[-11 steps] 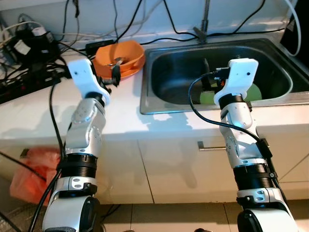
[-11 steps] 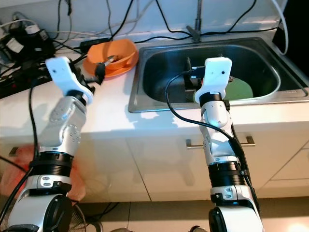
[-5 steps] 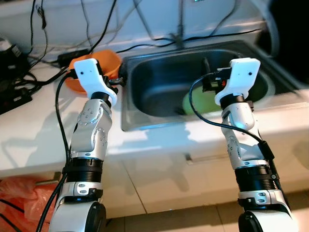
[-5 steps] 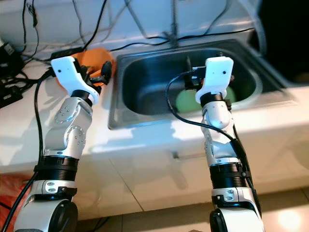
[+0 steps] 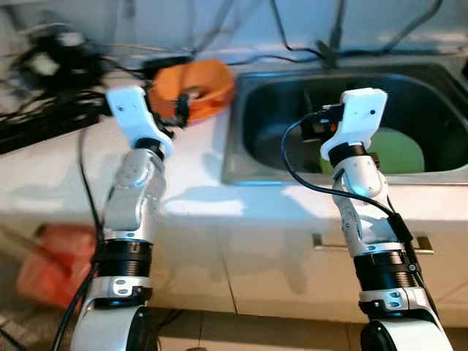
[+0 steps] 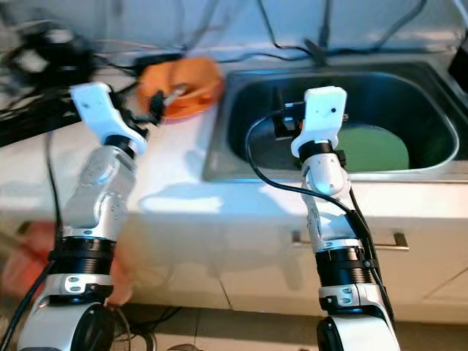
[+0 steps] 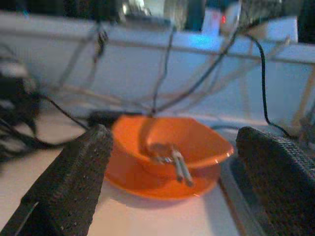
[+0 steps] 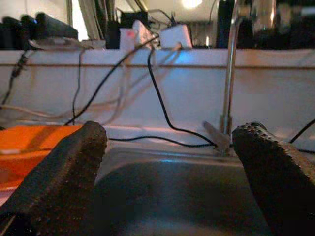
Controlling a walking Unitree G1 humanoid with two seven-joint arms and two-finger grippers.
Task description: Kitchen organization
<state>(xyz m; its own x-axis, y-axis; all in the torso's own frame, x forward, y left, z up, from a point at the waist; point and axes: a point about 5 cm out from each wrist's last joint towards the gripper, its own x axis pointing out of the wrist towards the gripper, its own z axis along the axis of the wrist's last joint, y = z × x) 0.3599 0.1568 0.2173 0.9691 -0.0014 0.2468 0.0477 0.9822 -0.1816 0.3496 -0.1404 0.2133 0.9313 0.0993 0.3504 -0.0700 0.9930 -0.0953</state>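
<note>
An orange bowl (image 5: 197,82) stands on the white counter (image 5: 197,172) just left of the steel sink (image 5: 235,139). In the left wrist view the bowl (image 7: 170,145) rests on an orange plate (image 7: 142,182) and holds metal cutlery (image 7: 177,164). My left gripper (image 5: 179,113) is raised close in front of the bowl, open and empty, its fingers (image 7: 69,182) spread wide. A green plate (image 5: 402,150) lies on the sink bottom. My right gripper (image 5: 311,126) hovers over the sink's near left part, open with nothing in it, its fingers (image 8: 54,182) far apart.
Black cables and power strips (image 5: 44,110) crowd the counter's back left. The faucet (image 8: 230,73) rises behind the sink. A cabinet handle (image 5: 417,245) shows below the counter edge, and a red bag (image 5: 44,270) hangs at the cabinet front at the left.
The whole picture has swung sideways, so the camera moved. Both arms keep the same raised pose with their grippers open.
</note>
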